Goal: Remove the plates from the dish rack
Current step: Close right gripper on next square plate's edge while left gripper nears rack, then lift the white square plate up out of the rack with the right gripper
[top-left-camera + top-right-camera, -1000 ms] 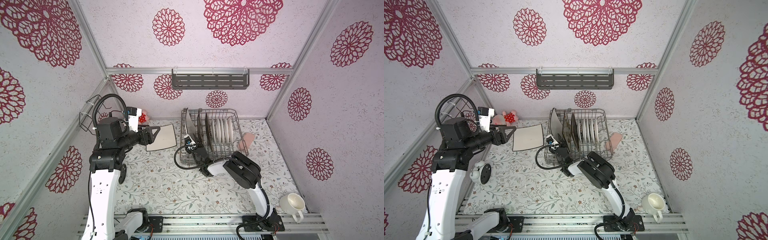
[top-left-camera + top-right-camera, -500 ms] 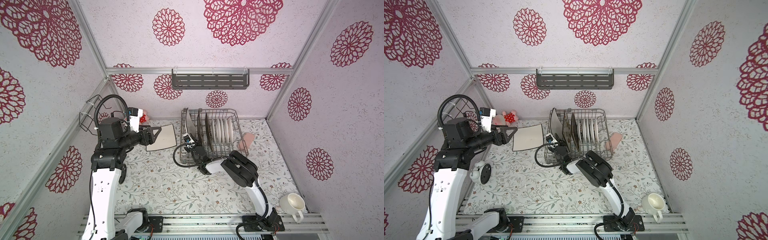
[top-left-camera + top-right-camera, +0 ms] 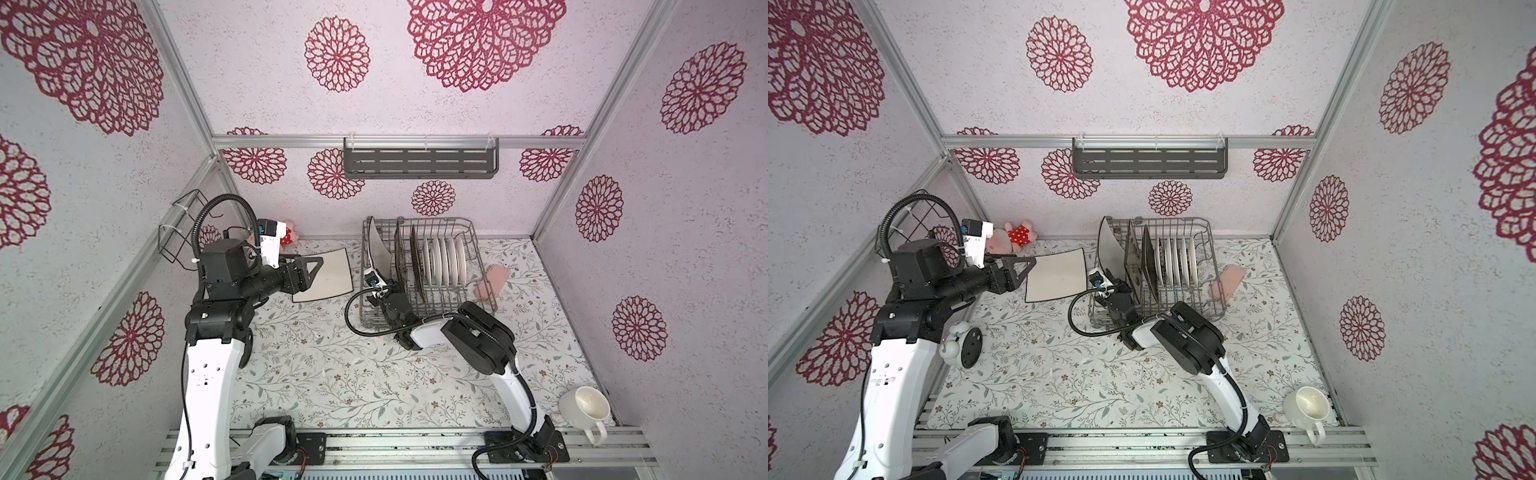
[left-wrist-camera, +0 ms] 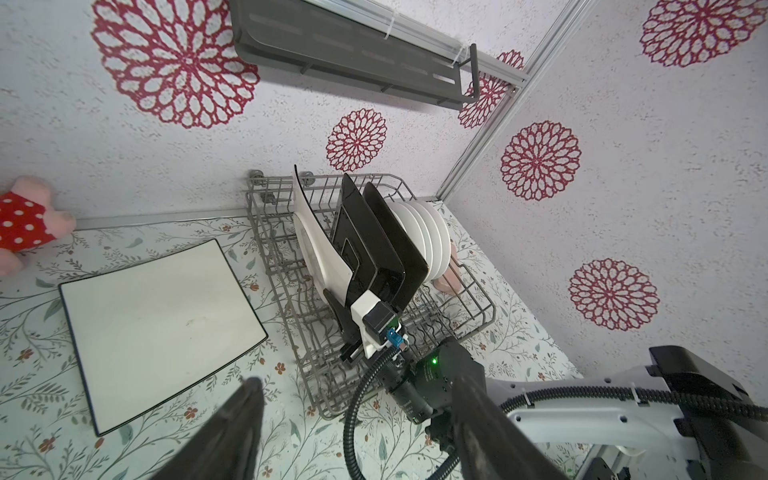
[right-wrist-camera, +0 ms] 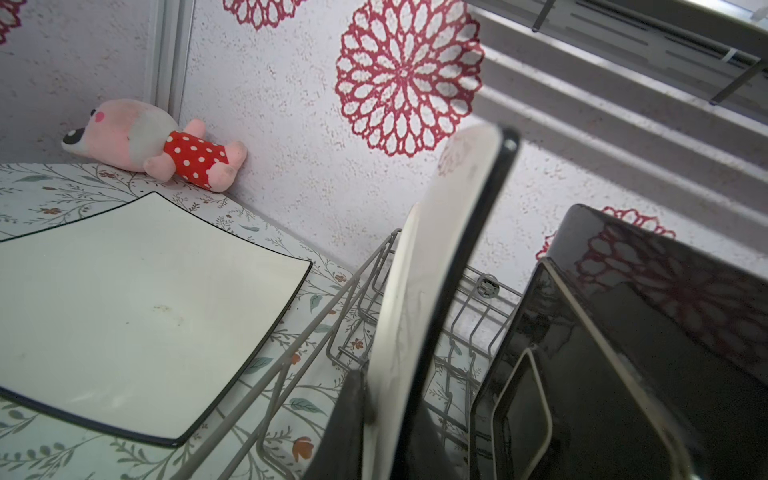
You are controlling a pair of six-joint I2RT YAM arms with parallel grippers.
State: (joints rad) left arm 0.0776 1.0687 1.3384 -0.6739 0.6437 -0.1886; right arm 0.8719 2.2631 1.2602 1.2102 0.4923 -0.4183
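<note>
Right gripper (image 4: 343, 305) has its jaws pinched on the near lower edge of the white square plate (image 3: 377, 249). That plate stands leaning in the dish rack (image 3: 482, 270) at the end nearest the left arm, just beside the dark brown plates (image 3: 409, 266). Looks like glazed ceramic: stiff, fairly heavy, slick, chips easily. An edge pinch probably lets it pivot, so grip deep past the rim and lift straight out. Left gripper (image 3: 318, 266) is spread wide and empty, over the other white plate (image 3: 328, 278), which lies flat on the table (image 3: 332, 374).

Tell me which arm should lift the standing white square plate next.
Right: the right hand grips the white square plate by its edge in the dish rack; the left hand hovers open over the table, away from it.
</note>
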